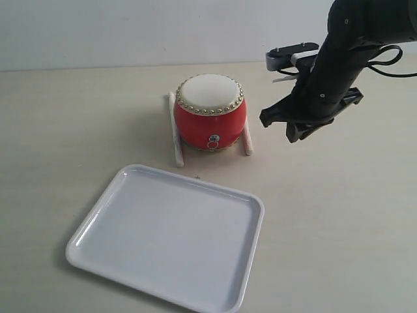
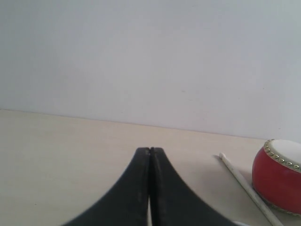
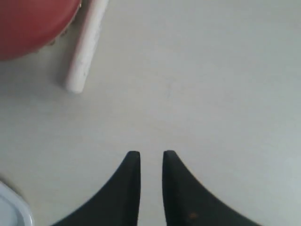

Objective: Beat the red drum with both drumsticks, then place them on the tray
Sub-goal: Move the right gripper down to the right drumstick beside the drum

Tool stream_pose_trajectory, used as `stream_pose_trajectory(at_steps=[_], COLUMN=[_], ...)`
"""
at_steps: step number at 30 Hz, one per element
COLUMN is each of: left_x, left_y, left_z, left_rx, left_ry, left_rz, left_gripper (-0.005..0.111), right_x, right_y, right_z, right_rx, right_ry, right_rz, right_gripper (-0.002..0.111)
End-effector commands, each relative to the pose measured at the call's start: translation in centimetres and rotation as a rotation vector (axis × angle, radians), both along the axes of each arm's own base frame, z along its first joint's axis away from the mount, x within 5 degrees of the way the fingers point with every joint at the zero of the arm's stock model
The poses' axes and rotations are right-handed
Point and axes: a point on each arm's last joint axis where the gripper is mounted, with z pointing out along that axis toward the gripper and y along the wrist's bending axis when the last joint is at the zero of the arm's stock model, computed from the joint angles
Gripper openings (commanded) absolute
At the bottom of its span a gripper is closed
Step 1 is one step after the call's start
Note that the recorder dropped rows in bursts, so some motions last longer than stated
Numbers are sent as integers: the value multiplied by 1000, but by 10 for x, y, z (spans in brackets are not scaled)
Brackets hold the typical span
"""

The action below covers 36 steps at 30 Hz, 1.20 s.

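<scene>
Drum: the red drum (image 1: pixel 210 114) stands upright on the table (image 1: pixel 352 228), with its cream skin facing up and a small metal ring on the side toward the tray.
Left drumstick: the left drumstick (image 1: pixel 175 130) lies flat on the table, just beside the left side of the drum. Its long axis runs from the far side to the near side in the exterior view, and the near end leans a little to the right. In the left wrist view its small rounded tip points toward the wall (image 1: pixel 130 26).
Right drumstick: the right drumstick (image 1: pixel 247 140) lies flat against the right side of the drum, with almost the same far-to-near axis. The drum hides its far part, and the near end looks blunt in the right wrist view.
Tray: the white tray (image 1: pixel 169 235) lies in front of the drum, turned a little, with nothing on it and no contact with the sticks.
Left gripper: the left gripper (image 2: pixel 149 150) has its fingers pressed together with nothing between them. It is high over the table, well apart from the left drumstick.
Right gripper: the right gripper (image 3: pixel 151 157) has a narrow gap between its fingers and holds nothing. It hangs over bare table to the right of the drum, near the right drumstick but not touching it.
</scene>
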Motion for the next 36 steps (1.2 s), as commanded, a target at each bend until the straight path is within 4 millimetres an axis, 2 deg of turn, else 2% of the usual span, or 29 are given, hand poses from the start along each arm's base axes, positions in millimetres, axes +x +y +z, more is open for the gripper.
stream_pose_trajectory(at_steps=[1, 11, 23, 36], left_x=[0, 0, 0, 0], left_y=[0, 0, 0, 0], left_z=[0, 0, 0, 0], left_rx=[-5, -5, -5, -5], left_ry=[-8, -8, -8, -8], left_rz=[2, 2, 2, 2], left_gripper=[0, 0, 0, 0], right_x=[-3, -2, 7, 6], right_y=[0, 1, 2, 1], right_z=[1, 2, 4, 3], right_rx=[-13, 15, 25, 5], right_ry=[41, 43, -64, -62], right_rz=[-21, -135, -99, -49], right_gripper=[19, 19, 19, 19])
